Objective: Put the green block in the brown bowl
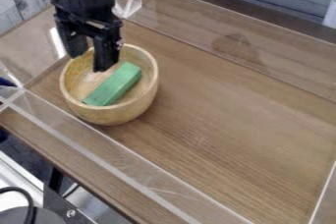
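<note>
Left of centre, the brown bowl (110, 88) sits on a wooden desk (223, 100), the green block (116, 84) lying inside it. Above its upper rim hangs the gripper (90, 59), jaws open and empty. Placement looks done; only retreat seems left. Clear walls (171, 184) edge the desk.
</note>
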